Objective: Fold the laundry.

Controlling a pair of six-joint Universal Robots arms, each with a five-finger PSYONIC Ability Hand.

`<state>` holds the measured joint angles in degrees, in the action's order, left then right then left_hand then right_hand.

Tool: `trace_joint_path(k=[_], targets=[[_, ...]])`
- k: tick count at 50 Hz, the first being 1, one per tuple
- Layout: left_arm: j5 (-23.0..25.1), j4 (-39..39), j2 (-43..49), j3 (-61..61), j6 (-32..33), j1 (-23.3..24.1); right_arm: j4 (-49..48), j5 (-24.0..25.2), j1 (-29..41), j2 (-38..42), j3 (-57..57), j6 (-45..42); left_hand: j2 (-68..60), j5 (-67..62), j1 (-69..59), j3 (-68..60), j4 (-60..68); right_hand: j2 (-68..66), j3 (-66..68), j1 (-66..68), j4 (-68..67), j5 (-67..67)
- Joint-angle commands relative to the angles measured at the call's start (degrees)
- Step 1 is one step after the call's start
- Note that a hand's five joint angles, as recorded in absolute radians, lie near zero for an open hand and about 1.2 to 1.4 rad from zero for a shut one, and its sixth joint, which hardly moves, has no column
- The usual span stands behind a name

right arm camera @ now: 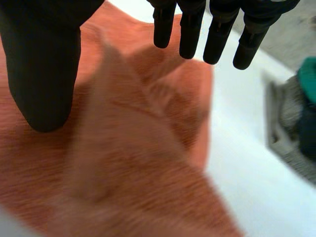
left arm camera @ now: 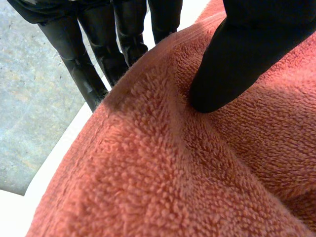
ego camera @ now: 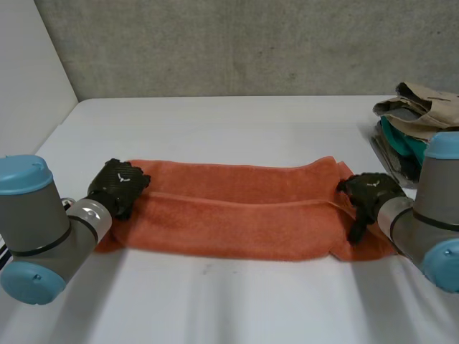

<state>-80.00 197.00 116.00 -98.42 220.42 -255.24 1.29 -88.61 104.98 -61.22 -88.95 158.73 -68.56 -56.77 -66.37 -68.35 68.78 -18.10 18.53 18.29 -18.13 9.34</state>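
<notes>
On table (ego camera: 229,122): orange towel (ego camera: 237,215), folded | left hand (ego camera: 118,185) apparently pinching one end | right hand (ego camera: 369,192) spread, other end

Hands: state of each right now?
Left hand: closed on the orange towel, its edge pinched between thumb and fingers.
Right hand: open, fingers straight above the towel's end.

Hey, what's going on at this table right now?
A robot is folding an orange towel on a white table. The towel lies folded lengthwise into a long strip. The left hand pinches its left end between thumb and fingers; the right hand rests open on the right end. A pile of clothes sits nearby.
</notes>
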Motion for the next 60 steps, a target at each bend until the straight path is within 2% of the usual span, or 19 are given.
trace_joint_path(k=[1,8,10,12,14,15,20,25,31,33,35,38,42,46,54,60], targets=[[0.0,0.1,0.9,1.0,0.1,-0.3,-3.7,-5.6,0.4,2.9,3.7,-7.1,-11.4,-13.2,-13.6,-11.6,11.2,-8.3,7.9,8.1,-8.3,7.1],[0.0,0.1,1.2,0.8,0.1,-0.3,-3.6,-6.0,0.0,4.3,4.8,-9.7,-11.4,-13.2,-13.6,-11.6,11.2,-13.8,13.4,13.7,-13.8,12.6],[0.0,0.1,1.2,0.7,0.1,-0.4,-3.0,-6.0,-0.1,4.4,5.0,-9.8,-11.4,-13.2,-13.6,-11.6,11.2,-20.0,19.6,19.9,-20.0,18.8],[0.1,0.1,1.2,0.7,0.1,-0.4,-2.0,-5.7,-0.3,4.4,5.0,-10.0,-11.4,-13.2,-13.6,-11.6,11.2,-30.9,30.5,30.8,-30.9,29.7],[0.2,0.1,1.2,0.8,0.2,-0.5,-1.0,-5.3,-0.4,4.2,5.3,-10.8,-11.4,-13.2,-13.6,-11.6,11.2,-60.6,60.2,60.5,-60.6,59.4],[0.3,0.2,1.2,0.8,0.2,-0.5,-0.8,-5.2,-0.4,4.2,5.5,-11.4,-11.4,-13.2,-13.6,-11.6,11.2,-61.9,61.5,61.7,-61.9,60.6],[0.5,1.0,3.6,2.6,0.8,-1.6,-0.5,-4.8,0.3,4.4,9.5,-18.2,-11.4,-13.2,-13.6,-11.6,11.2,-61.9,61.5,61.7,-61.9,60.7],[0.0,5.7,6.9,11.5,0.6,-2.9,-6.5,-4.5,0.7,5.7,22.3,-21.0,-11.4,-13.2,-13.6,-11.6,11.2,-61.9,61.5,61.7,-61.9,60.7],[-0.8,24.8,4.2,24.6,-4.1,-4.1,-20.9,-3.4,1.5,5.4,36.8,-16.5,-11.4,-13.2,-13.6,-11.6,11.2,-61.9,61.5,61.7,-61.9,60.7],[-2.1,31.5,1.8,27.3,-10.1,-4.2,-28.4,-3.0,1.4,5.1,40.4,-13.3,-11.4,-13.2,-13.6,-11.6,11.2,-61.9,61.5,61.7,-61.9,60.7],[-2.9,34.4,0.5,28.9,-14.5,-4.3,-32.0,-3.5,1.2,4.6,42.4,-10.9,-11.4,-13.2,-13.6,-11.6,11.2,-61.9,61.5,61.7,-61.9,60.7],[-3.8,33.5,-0.7,31.6,-19.7,-4.3,-34.6,-3.1,1.5,3.5,44.0,-9.1,-11.4,-13.2,-13.6,-11.6,11.2,-61.9,61.5,61.7,-61.9,60.7],[-3.8,27.0,-0.8,32.4,-20.3,-4.8,-32.1,-3.0,1.7,3.5,44.0,-9.0,-11.4,-13.2,-13.6,-11.6,11.2,-61.9,61.5,61.7,-61.9,60.7],[-3.5,20.6,-0.7,28.3,-20.0,-5.1,-26.2,-2.1,1.7,3.6,41.0,-8.3,-11.4,-13.2,-13.6,-11.6,11.2,-61.9,61.5,61.7,-61.9,60.7],[-3.3,19.4,-0.9,13.7,-18.5,-5.7,-17.7,0.7,1.9,4.6,30.4,-8.6,-11.4,-13.2,-13.6,-11.6,11.2,-61.9,61.5,61.7,-61.9,60.7],[-2.0,20.5,1.4,2.6,-13.1,-6.5,-12.3,0.9,1.6,7.5,22.0,-8.6,-11.4,-13.2,-13.6,-11.6,11.2,-61.9,61.5,61.7,-61.9,60.7]])
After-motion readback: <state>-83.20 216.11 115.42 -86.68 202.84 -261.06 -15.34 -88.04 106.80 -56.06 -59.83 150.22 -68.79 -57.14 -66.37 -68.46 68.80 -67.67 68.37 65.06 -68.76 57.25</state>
